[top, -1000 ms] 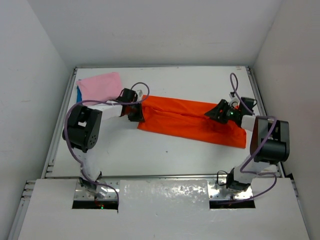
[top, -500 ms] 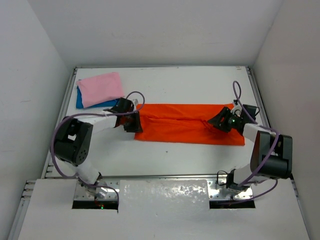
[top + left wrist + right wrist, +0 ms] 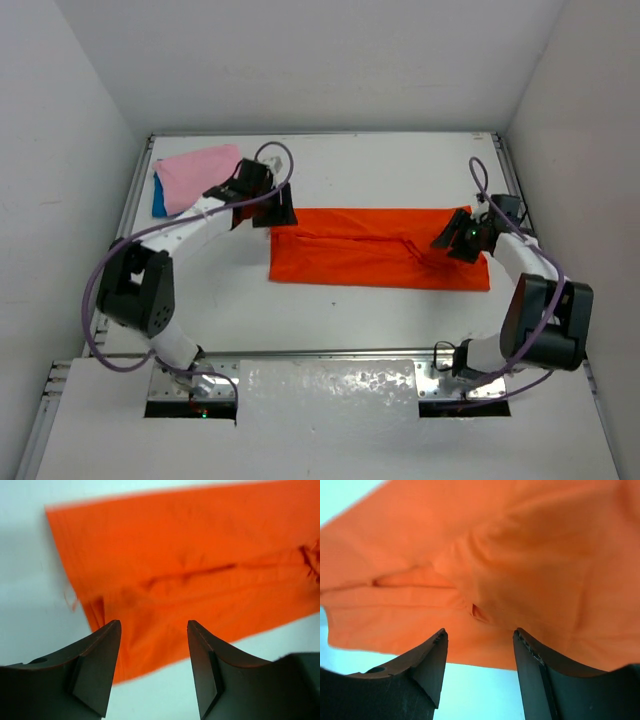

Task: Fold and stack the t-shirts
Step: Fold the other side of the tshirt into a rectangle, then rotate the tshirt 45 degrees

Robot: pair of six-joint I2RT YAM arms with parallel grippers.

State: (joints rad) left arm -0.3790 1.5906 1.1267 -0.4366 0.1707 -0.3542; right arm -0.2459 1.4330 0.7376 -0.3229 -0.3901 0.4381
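Observation:
The orange-red t-shirt point(image 3: 380, 250) lies flat as a long folded strip across the middle of the table. It fills the left wrist view point(image 3: 190, 555) and the right wrist view point(image 3: 520, 555). My left gripper point(image 3: 280, 208) hovers over the strip's far left corner, open, with nothing between its fingers point(image 3: 154, 630). My right gripper point(image 3: 455, 238) hangs above the strip's right end, also open and empty point(image 3: 480, 635). The pink t-shirt point(image 3: 197, 175) lies folded at the far left on top of the blue t-shirt point(image 3: 159, 203), of which only an edge shows.
White walls close the table point(image 3: 330, 320) in on three sides, with a metal rail point(image 3: 110, 290) along its left edge. Purple cables loop off both arms. The two arm bases stand at the near edge.
My left gripper has opened, let go of the orange-red shirt's left end and moved toward the far side. The shirt has settled straight and flat. My right gripper shifted slightly right, still open.

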